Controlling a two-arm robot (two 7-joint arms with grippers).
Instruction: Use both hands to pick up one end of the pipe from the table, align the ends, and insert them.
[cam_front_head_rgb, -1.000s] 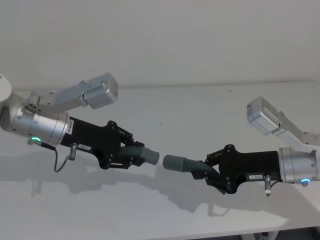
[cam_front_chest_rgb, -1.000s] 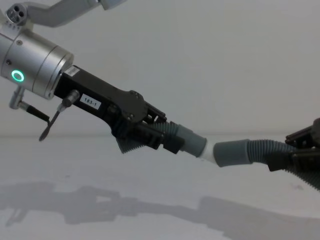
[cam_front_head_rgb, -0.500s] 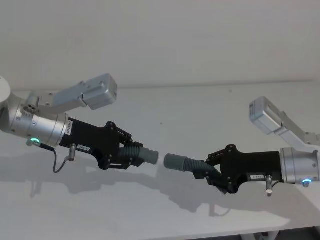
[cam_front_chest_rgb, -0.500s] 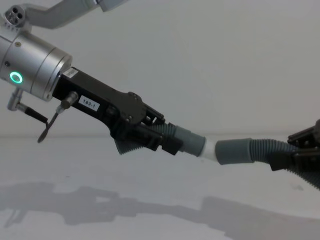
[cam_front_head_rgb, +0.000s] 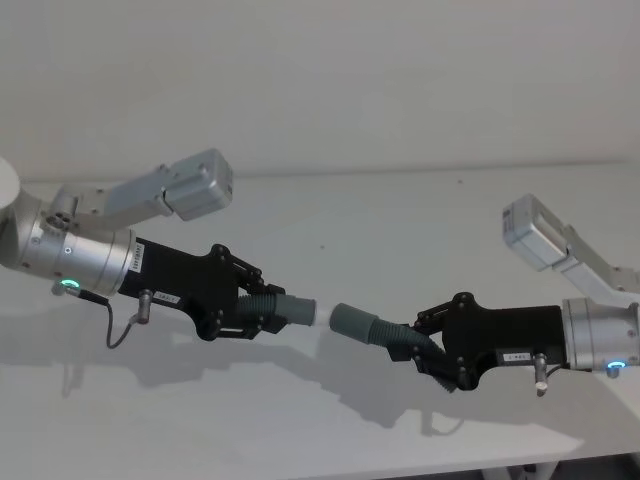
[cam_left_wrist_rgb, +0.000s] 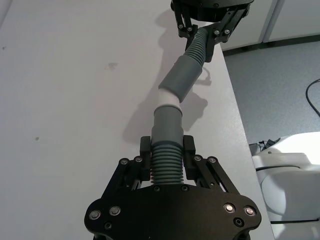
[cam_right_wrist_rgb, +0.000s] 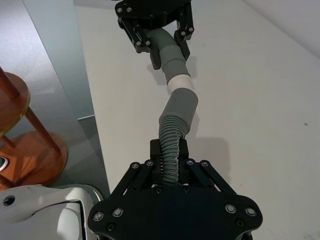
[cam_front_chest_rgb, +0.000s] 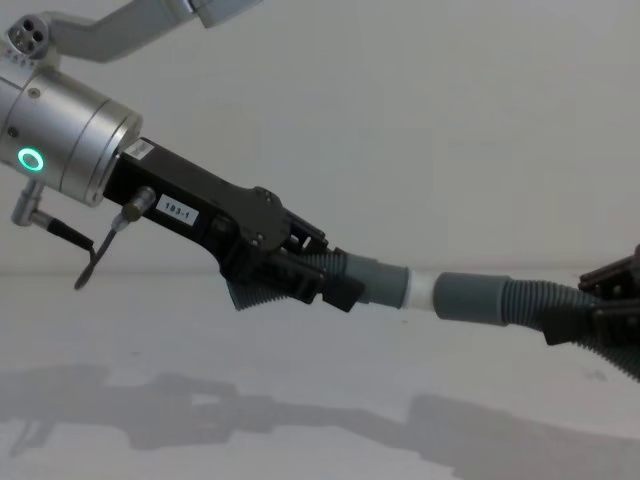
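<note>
Both pipe pieces hang above the white table (cam_front_head_rgb: 400, 220). My left gripper (cam_front_head_rgb: 262, 312) is shut on the corrugated part of one piece (cam_left_wrist_rgb: 166, 165). That piece's grey cuff (cam_front_chest_rgb: 380, 285) ends in a white tip (cam_front_chest_rgb: 420, 293). From the right, my right gripper (cam_front_head_rgb: 420, 345) is shut on the other corrugated piece (cam_right_wrist_rgb: 172, 132), whose wider socket cuff (cam_front_chest_rgb: 470, 298) faces the tip. The tip touches the socket's mouth (cam_left_wrist_rgb: 167, 97) at a slight angle, with most of the white still showing. The chest view has the two pieces nearly in line.
The table's front edge runs close below the right arm in the head view. Beyond the table's side edge lie grey floor, a wooden stool (cam_right_wrist_rgb: 25, 130) and the white robot base (cam_left_wrist_rgb: 295, 165). A plain wall stands behind the table.
The left gripper has drawn its piece slightly back from the right one and levelled it. The gap between the two cuffs has widened slightly, and the pieces now line up more closely.
</note>
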